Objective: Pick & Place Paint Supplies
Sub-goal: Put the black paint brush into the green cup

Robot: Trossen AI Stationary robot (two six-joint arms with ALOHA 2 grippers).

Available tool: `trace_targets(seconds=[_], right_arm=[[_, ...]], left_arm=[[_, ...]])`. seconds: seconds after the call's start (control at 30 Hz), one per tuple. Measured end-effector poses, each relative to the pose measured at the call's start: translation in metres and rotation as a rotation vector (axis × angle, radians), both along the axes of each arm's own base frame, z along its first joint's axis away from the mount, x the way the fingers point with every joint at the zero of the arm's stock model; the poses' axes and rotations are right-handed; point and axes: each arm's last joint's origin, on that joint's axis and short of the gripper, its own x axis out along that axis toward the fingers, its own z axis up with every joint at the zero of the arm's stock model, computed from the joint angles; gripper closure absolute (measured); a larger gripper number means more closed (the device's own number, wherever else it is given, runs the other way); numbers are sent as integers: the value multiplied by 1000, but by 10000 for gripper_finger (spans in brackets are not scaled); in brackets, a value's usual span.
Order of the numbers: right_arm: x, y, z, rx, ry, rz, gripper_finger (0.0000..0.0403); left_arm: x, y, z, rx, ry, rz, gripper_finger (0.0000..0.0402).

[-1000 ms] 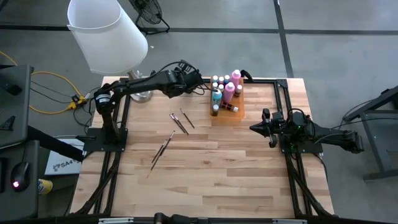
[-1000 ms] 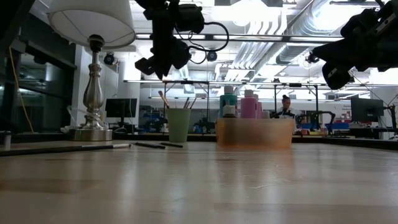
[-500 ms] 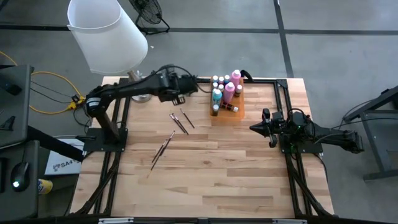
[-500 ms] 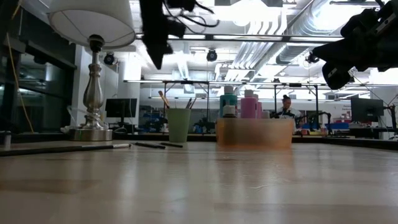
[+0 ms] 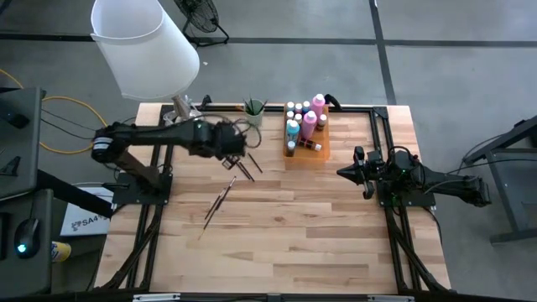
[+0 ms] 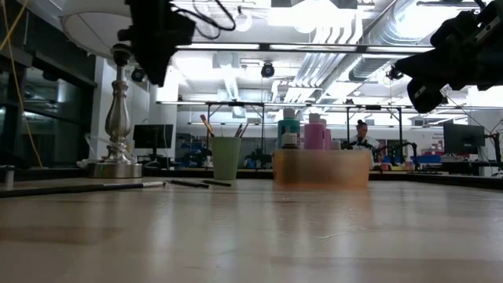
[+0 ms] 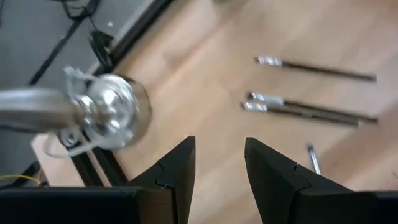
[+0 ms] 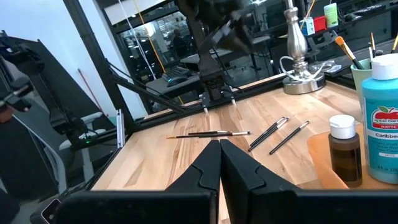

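Hovering left gripper (image 7: 217,177), fingers parted, over paintbrushes (image 7: 305,111), empty.

"Apple Barrel", "Caribbean" on the teal paint bottle (image 8: 380,121)

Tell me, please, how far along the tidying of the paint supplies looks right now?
Done: paint bottles stand in the orange tray, and some brushes sit in the green cup. In hand: nothing; the left gripper hovers open and empty above the loose paintbrushes. Left: the brushes lying on the table. The right gripper waits shut.
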Motion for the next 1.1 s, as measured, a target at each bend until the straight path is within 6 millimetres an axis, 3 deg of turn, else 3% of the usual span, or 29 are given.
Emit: trace_targets(seconds=[0.23, 0.53, 0.83, 1.1], right_arm=[[0, 0, 0, 0, 0, 0, 401], [0, 0, 0, 0, 0, 0, 401], [0, 0, 0, 0, 0, 0, 401], [0, 0, 0, 0, 0, 0, 401]], left_arm=[[-17, -24, -40, -139, 18, -8, 268], [-17, -37, -102, -445, -44, -29, 268], [-19, -36, -123, -436, -71, -12, 268], [-8, -36, -140, -434, -75, -14, 268]])
